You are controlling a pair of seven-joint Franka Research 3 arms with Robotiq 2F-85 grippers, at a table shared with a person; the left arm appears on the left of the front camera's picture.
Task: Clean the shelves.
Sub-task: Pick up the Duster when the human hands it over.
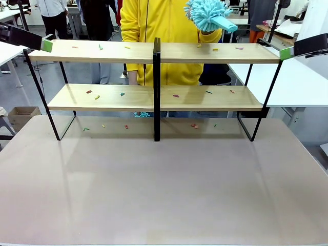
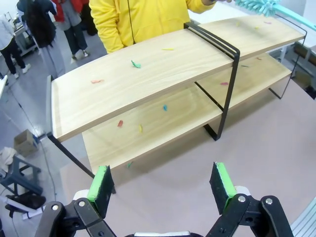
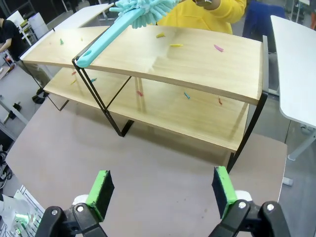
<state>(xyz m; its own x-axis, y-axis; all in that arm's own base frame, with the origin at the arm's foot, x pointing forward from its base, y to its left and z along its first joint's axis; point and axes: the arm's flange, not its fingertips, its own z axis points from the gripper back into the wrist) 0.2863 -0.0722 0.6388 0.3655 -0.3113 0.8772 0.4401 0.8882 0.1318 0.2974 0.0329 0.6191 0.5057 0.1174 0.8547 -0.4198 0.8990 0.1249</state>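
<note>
While a person (image 1: pixel 146 20) holds a teal duster (image 1: pixel 207 15) above them,
shelves (image 1: pixel 102 51): far side of the table (image 1: pixel 164 189), scraps (image 1: pixel 176 96) on both boards
left gripper (image 2: pixel 160 180): spread, empty
right gripper (image 3: pixel 160 185): spread, empty

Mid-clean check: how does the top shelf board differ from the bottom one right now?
The person's teal duster hangs above the right half of the top board; nothing is held over the bottom board. The top board is open from above, while the bottom board sits under it, with its back part hidden in the wrist views. Both are long light-wood boards, and both carry scattered coloured scraps.
</note>
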